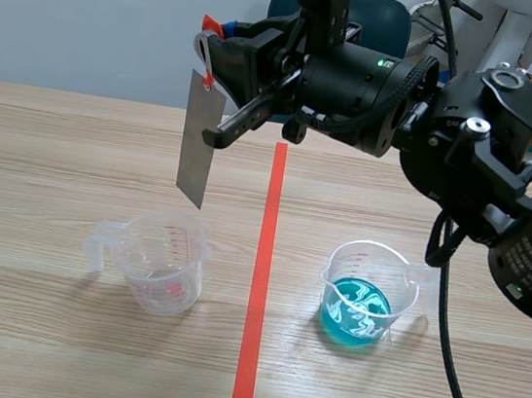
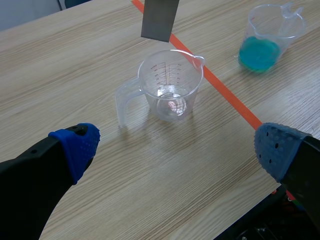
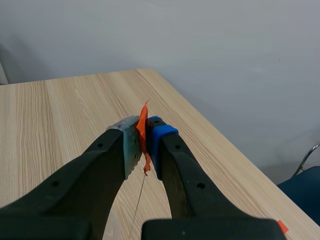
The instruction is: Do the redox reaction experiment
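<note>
Right end effector, clamped on tag, hung plate w/ long axis vertical above clear cup; left end effector stood apart.

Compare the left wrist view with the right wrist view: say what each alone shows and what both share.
Only the left wrist view: the open left gripper, the cup of blue liquid, and the lower end of the grey metal sheet hanging near the clear measuring cup. Only the right wrist view: the right gripper shut on a red tag. Both: the wooden table, the grey wall, and parts of the blue chair, the orange-red tape line and the clear measuring cup.
</note>
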Tool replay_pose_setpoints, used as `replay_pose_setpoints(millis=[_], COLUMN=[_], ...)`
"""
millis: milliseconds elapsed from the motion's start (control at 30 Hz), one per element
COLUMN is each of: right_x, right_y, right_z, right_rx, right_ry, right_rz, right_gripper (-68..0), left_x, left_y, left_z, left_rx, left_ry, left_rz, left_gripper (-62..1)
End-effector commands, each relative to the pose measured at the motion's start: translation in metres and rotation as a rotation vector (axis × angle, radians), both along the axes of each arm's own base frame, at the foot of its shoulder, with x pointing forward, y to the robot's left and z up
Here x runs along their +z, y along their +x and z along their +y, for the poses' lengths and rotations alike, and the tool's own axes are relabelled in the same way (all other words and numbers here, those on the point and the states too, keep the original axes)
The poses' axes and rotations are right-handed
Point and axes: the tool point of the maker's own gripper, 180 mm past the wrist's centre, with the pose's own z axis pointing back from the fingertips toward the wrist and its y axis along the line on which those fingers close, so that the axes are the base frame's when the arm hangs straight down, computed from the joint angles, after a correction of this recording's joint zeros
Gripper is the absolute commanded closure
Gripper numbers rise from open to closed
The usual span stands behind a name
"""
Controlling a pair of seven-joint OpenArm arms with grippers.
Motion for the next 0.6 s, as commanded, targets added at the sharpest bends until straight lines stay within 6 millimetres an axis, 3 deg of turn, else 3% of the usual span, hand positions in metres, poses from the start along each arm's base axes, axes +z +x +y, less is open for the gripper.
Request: replay_pose_setpoints(millis=[0,567], right_x=[0.017,0.013], right_y=[0.004,-0.004], right_z=[-0.001,0.010], right_rx=[-0.001,0.031], right_ry=[0.034,0.036], right_rz=[-0.034,-0.025], right_gripper=[-1.5,-1.5], left_x=[0.003,0.003], left_y=[-0.001,-0.001], left_z=[-0.004,-0.004], left_rx=[0.000,0.000], left_ry=[-0.020,-0.020], left_rz=[-0.006,-0.006], left_gripper=[-62.3,-62.3])
